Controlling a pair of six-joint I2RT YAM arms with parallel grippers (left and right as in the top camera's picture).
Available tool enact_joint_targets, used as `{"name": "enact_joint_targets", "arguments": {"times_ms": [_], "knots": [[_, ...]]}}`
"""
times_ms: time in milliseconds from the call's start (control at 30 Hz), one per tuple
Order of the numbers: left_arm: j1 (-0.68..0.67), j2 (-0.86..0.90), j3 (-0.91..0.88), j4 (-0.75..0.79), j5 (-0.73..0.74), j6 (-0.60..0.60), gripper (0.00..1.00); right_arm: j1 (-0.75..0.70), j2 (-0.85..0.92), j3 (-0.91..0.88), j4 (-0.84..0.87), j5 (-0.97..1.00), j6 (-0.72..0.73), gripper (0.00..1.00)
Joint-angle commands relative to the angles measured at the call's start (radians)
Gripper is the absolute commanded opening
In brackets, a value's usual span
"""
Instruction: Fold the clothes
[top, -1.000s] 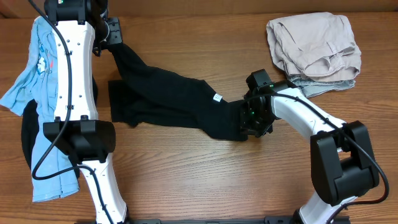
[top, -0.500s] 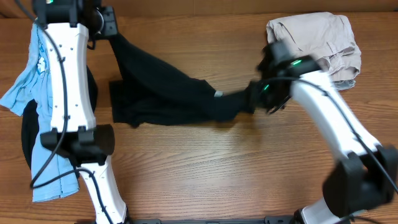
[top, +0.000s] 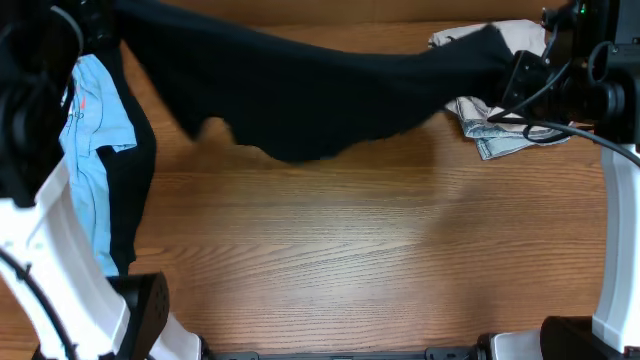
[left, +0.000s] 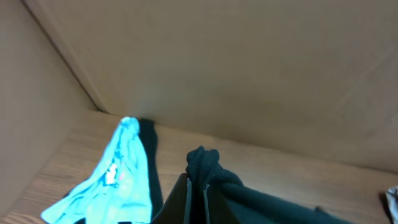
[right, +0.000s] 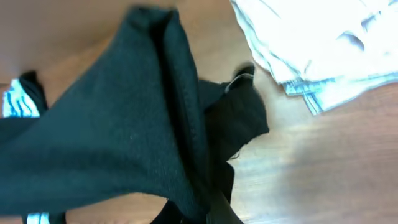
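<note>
left gripper (left: 196, 198) and right gripper (top: 510, 74) both clamped on black garment (top: 300, 90), stretched above table (top: 350, 250); beige clothes pile (top: 520, 138) far right.

The stretched garment (top: 300, 90) hangs above the back of the desk (top: 350, 260), spanning it from the far left to the far right. Its left end is bunched between the fingers of the left pincer (left: 196, 200), with the wall (left: 249, 62) behind. Its right end sits at the right pincer (top: 512, 75), which seems clamped on it, though cloth hides the fingers. A folded stack (top: 515, 135) lies on the desk's back right corner, partly beneath that end. Along the left edge lies a shirt (top: 90, 150), with another garment (top: 130, 200) touching its right side, both running from back to front.
</note>
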Motion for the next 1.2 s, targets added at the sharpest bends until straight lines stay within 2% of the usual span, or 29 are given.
{"name": "enact_joint_targets", "arguments": {"times_ms": [0, 233, 500, 633, 767, 967, 1033, 1167], "knots": [[0.007, 0.010, -0.002, -0.004, -0.065, 0.016, 0.04, -0.008, 0.003, 0.013, -0.032, 0.012, -0.007, 0.06], [0.005, 0.012, -0.040, -0.014, -0.039, 0.016, 0.04, -0.008, 0.003, 0.011, -0.111, 0.012, -0.007, 0.10], [0.005, 0.037, -0.140, -0.056, 0.008, 0.015, 0.04, -0.008, 0.005, -0.071, -0.143, 0.027, -0.008, 0.09], [0.005, 0.054, -0.195, -0.069, 0.008, 0.016, 0.04, -0.008, 0.005, -0.171, -0.111, 0.027, -0.008, 0.04], [0.005, 0.069, -0.210, -0.068, 0.008, 0.016, 0.04, -0.008, 0.005, -0.248, -0.040, 0.023, -0.007, 0.04], [0.005, 0.071, -0.210, -0.047, 0.019, 0.015, 0.04, 0.003, 0.005, -0.263, 0.042, -0.048, -0.034, 0.04], [0.005, 0.071, -0.210, -0.047, 0.025, 0.015, 0.04, 0.030, 0.005, -0.280, 0.056, -0.056, -0.034, 0.08], [0.005, 0.073, -0.210, -0.047, 0.026, 0.015, 0.04, 0.126, 0.005, -0.359, 0.111, -0.056, -0.029, 0.26]]}}
